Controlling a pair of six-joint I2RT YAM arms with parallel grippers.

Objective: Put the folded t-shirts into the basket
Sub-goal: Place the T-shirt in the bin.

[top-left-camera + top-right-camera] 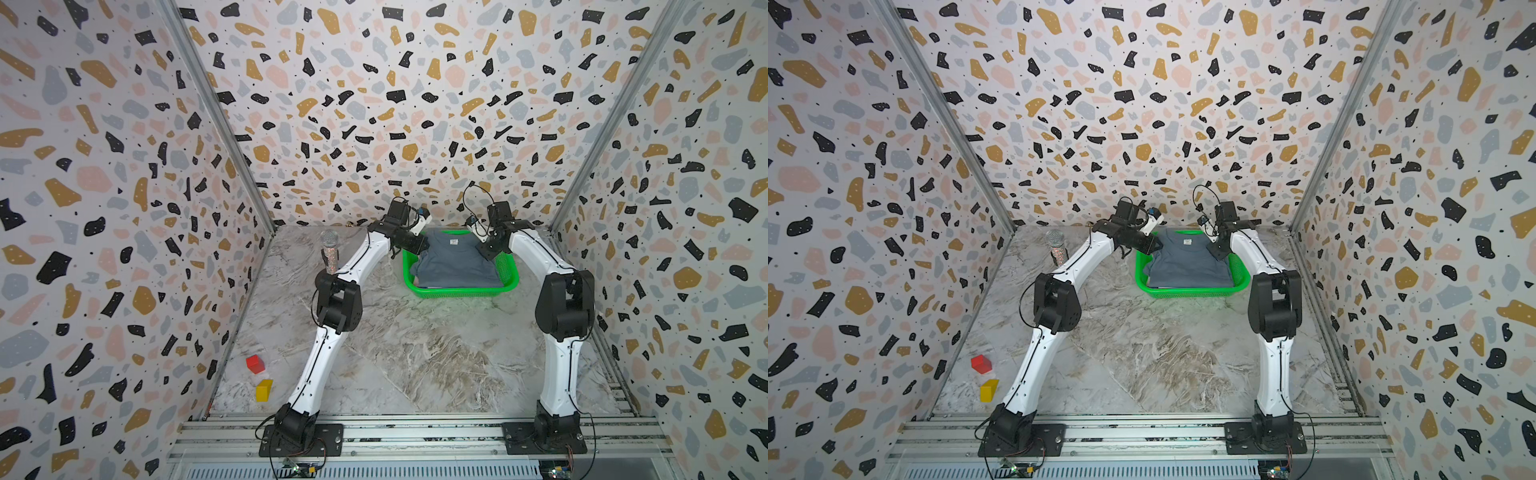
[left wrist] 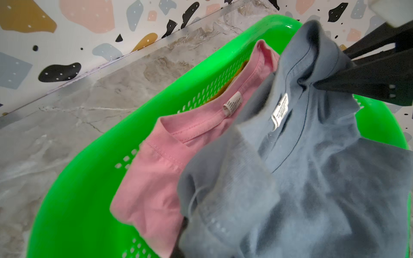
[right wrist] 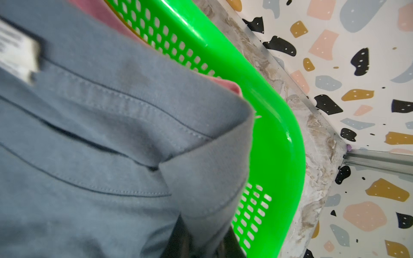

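The green basket (image 1: 457, 294) (image 1: 1187, 293) stands at the back of the table. The slate grey-blue folded t-shirt (image 1: 455, 262) (image 1: 1187, 262) lies over it, on top. My left gripper (image 1: 422, 245) (image 1: 1154, 246) is shut on its far left corner, my right gripper (image 1: 486, 251) (image 1: 1217, 252) on its far right corner. In the left wrist view the grey-blue shirt (image 2: 312, 178) covers a pink shirt (image 2: 161, 174) inside the basket (image 2: 78, 201), and mustard cloth (image 2: 223, 91) shows between the pink shirt and the mesh. The right wrist view shows grey-blue cloth (image 3: 100, 134) pinched at the basket's corner (image 3: 279, 145). No orange shirt is in view.
A glittery microphone (image 1: 329, 251) stands upright at the back left, beside my left arm. A red cube (image 1: 255, 363) and a yellow block (image 1: 264, 390) lie near the front left wall. The patterned back wall runs close behind the basket.
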